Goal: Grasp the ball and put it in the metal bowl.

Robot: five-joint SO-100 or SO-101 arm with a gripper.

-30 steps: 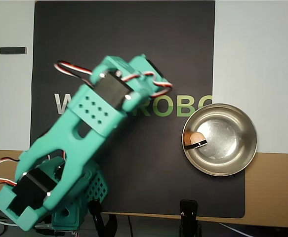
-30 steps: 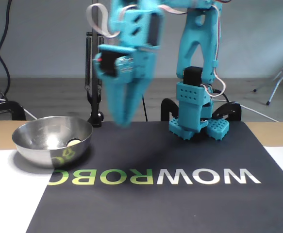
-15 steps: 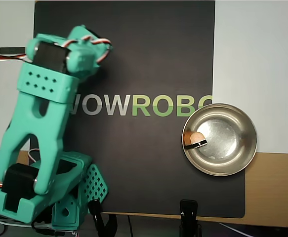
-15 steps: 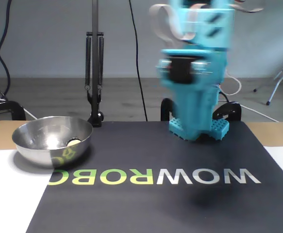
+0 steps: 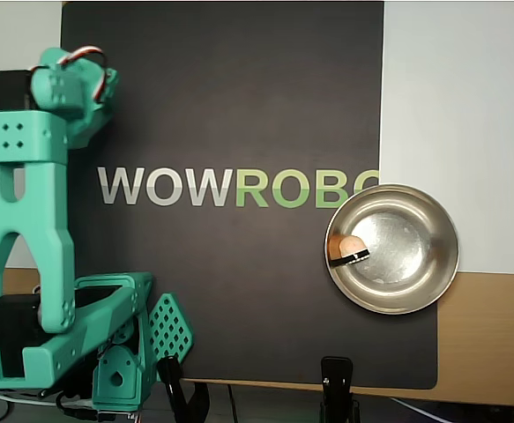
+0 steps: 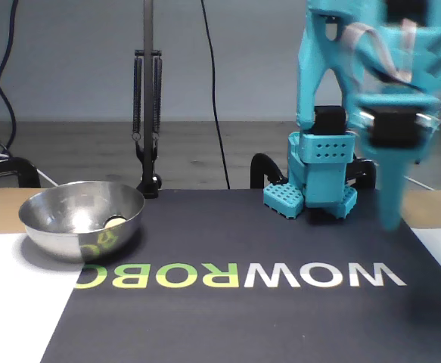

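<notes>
- The ball [image 5: 350, 246] — a small, smooth, pale peach-tan sphere — lies inside the round, shiny metal bowl [image 5: 433, 280], against the inner wall on the side nearest the jaws, with a small dark flat piece [image 5: 355, 257] touching it.
- The jaws [image 6: 390, 215] of the teal plastic arm [image 5: 23, 211] hang blurred at the right of the fixed view, pointing down over the far edge of the black mat [image 5: 239, 106] with the printed lettering; I cannot tell whether they are apart or together, but nothing shows between them.
- Bowl and ball sit well apart from the jaws — across the whole width of the mat.
- Judged from this layout, the placing looks done; the ball is already where the task wants it.
- Handling, as a judgement: the ball looks light, hard and slippery, apt to roll or squirt out of a pinch. The best hold would be across its widest part, jaws level on either side.
- The bowl looks light and may slide on the counter [image 5: 495, 335] if nudged.
</notes>
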